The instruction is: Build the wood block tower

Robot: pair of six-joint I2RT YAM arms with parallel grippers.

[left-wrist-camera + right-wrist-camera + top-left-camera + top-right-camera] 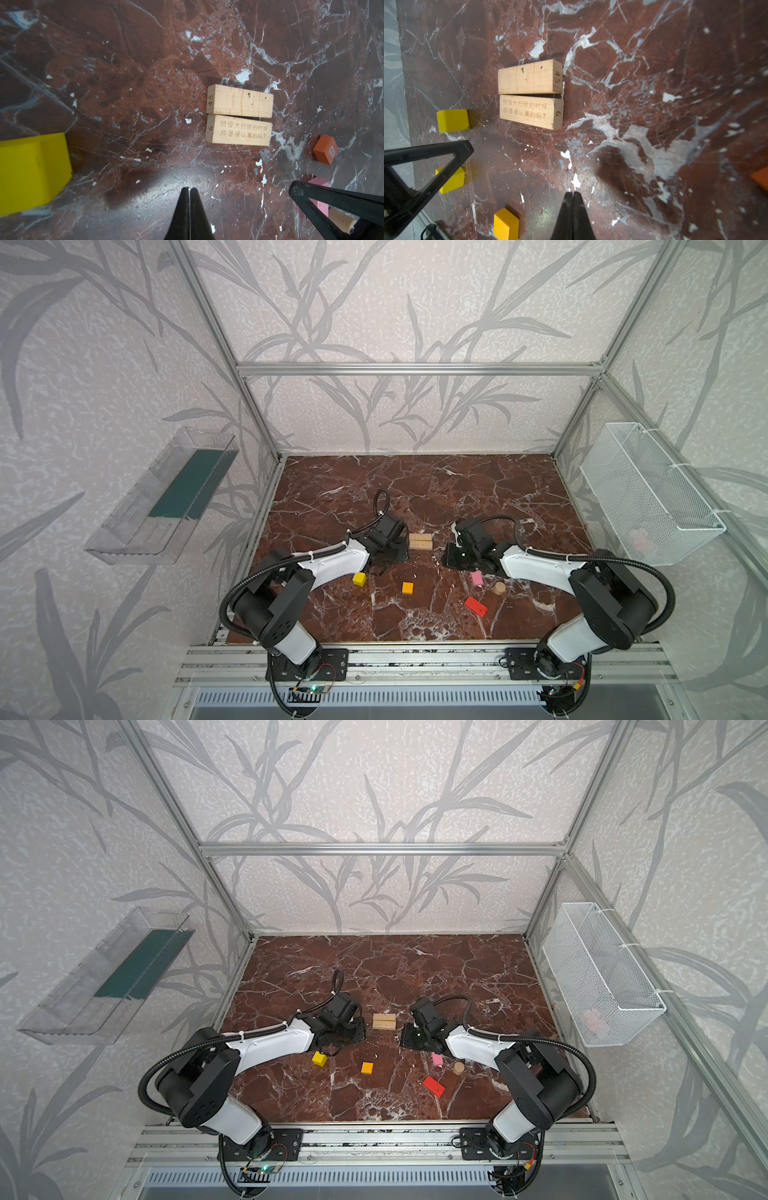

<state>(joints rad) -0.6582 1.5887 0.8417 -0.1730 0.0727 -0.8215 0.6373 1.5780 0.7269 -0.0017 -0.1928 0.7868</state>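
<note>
Tan planks [420,541] lie edge to edge; open marble table [415,489] beyond.

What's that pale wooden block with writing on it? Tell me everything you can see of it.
The inscribed plank is a pale, unpainted wooden bar with square-cut edges. Its top face carries two lines of Chinese characters ending in a question mark; one end face shows the number 6. It lies flat on the marble table, long side against a second plank numbered 45. Nothing grips it.
</note>
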